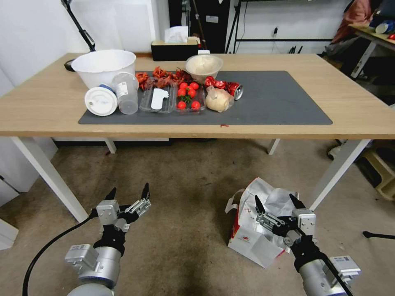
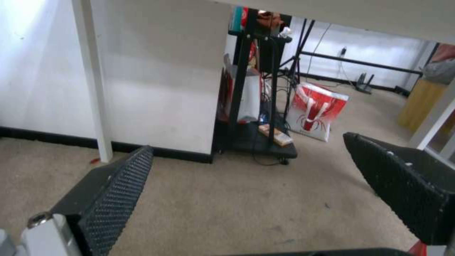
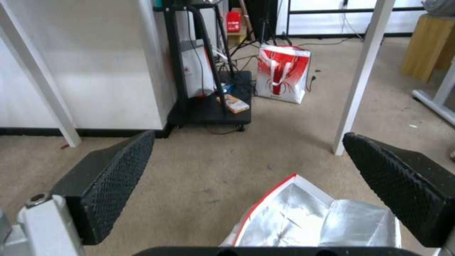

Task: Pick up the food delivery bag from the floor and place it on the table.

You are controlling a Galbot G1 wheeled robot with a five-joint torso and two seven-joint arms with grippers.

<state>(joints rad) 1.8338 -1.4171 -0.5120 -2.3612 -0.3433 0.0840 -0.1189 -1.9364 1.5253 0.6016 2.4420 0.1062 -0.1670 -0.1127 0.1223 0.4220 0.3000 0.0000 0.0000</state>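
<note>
From the head view, the food delivery bag [image 1: 257,230] sits on the floor [image 1: 181,185] in front of the table [image 1: 49,107], its top gaping. The right gripper [image 1: 276,201] hangs above it, spread wide and holding nothing; the left gripper [image 1: 128,192], just as wide, is over bare floor. A tray [image 1: 189,98] on the mat holds tomatoes.

The left wrist view adds a red-and-white tote [image 2: 316,111] (far off, beyond the table).

The right wrist view shows the bag's foil lining [image 3: 312,217] between the spread fingers [image 3: 118,174], untouched.
</note>
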